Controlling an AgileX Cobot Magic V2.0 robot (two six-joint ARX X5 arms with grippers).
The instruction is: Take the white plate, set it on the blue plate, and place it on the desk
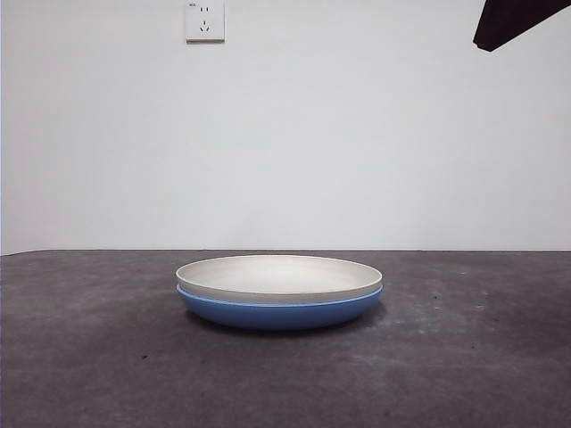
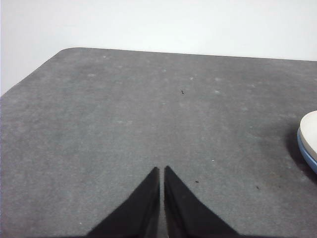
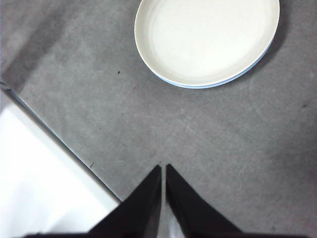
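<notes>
The white plate rests nested on top of the blue plate in the middle of the desk. In the right wrist view the white plate covers the blue plate, of which only a thin rim shows. My right gripper is shut and empty, held above the desk well away from the plates; it shows as a black tip at the front view's top right. My left gripper is shut and empty over bare desk, with the plates' edge off to one side.
A white wall with a socket stands behind the desk. The desk's edge and a pale floor beyond it show in the right wrist view. The desk's rounded far corner shows in the left wrist view.
</notes>
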